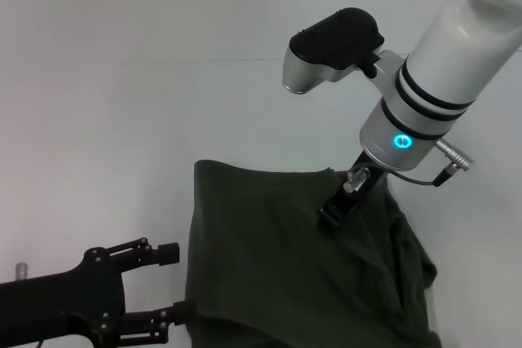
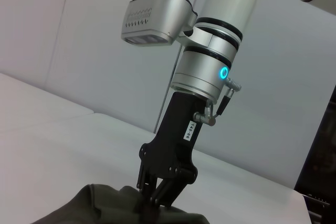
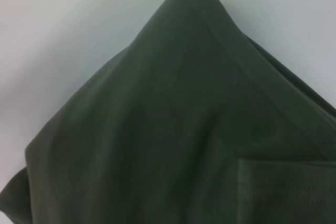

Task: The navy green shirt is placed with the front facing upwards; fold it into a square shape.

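White table point(image 1: 98, 120), pale grey wall point(image 2: 294, 77)

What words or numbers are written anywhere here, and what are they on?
"140-06", or close to it: small white sticker on the black wrist of the right pincer, which is closing on the dark olive-green cotton shirt; the digits are tiny, so I am not sure.
No lettering shows on the shirt in any view.
The black left pincer, at the shirt's left edge, carries no readable text.

Bare table point(image 1: 122, 103) beyond — shirt point(image 1: 269, 266) nearside
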`<state>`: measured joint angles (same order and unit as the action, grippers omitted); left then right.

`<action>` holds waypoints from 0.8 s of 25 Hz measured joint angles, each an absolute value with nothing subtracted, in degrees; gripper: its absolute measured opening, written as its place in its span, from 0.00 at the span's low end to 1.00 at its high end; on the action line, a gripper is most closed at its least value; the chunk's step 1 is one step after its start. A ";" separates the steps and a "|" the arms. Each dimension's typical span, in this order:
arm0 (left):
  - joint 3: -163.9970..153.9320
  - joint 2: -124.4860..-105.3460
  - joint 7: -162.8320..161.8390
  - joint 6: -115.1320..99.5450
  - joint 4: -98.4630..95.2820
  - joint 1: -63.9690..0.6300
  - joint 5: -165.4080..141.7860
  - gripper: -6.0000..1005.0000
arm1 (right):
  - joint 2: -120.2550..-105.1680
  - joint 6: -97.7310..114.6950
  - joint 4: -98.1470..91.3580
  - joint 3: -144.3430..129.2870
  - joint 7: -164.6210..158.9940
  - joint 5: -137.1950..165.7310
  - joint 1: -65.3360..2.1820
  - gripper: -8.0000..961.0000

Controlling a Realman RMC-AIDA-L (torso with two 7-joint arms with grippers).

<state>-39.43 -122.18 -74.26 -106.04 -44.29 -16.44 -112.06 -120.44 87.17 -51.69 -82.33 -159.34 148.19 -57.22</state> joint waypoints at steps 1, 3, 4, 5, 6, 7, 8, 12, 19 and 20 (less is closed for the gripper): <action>-39.43 -122.21 -74.26 -106.05 -44.30 -16.43 -112.06 0.83 | -120.43 87.24 -51.74 -82.33 -159.33 148.24 -57.22 0.27; -39.46 -122.24 -74.26 -106.06 -44.30 -16.44 -112.06 0.83 | -120.42 87.27 -51.89 -82.35 -159.33 148.27 -57.22 0.23; -39.47 -122.25 -74.26 -106.06 -44.29 -16.44 -112.06 0.83 | -120.41 87.31 -51.94 -82.35 -159.33 148.27 -57.22 0.20; -39.47 -122.28 -74.26 -106.07 -44.29 -16.44 -112.06 0.83 | -120.40 87.33 -51.95 -82.36 -159.32 148.28 -57.22 0.18; -39.47 -122.30 -74.26 -106.07 -44.29 -16.43 -112.06 0.83 | -120.40 87.36 -51.96 -82.36 -159.31 148.29 -57.22 0.16; -39.47 -122.32 -74.26 -106.08 -44.29 -16.44 -112.06 0.83 | -120.40 87.46 -51.96 -82.36 -159.29 148.30 -57.22 0.14; -39.49 -122.35 -74.26 -106.08 -44.29 -16.44 -112.06 0.83 | -120.38 87.54 -51.96 -82.35 -159.28 148.31 -57.19 0.12; -39.55 -122.34 -74.26 -106.08 -44.29 -16.44 -112.04 0.83 | -120.22 87.73 -52.07 -82.25 -159.31 148.34 -56.91 0.05; -39.44 -122.33 -74.26 -106.09 -44.29 -16.43 -112.03 0.83 | -119.80 89.60 -56.29 -80.63 -159.85 148.36 -54.14 0.03; -39.41 -122.33 -74.26 -106.09 -44.30 -16.43 -112.03 0.83 | -119.73 89.98 -57.37 -79.87 -159.85 148.44 -53.39 0.03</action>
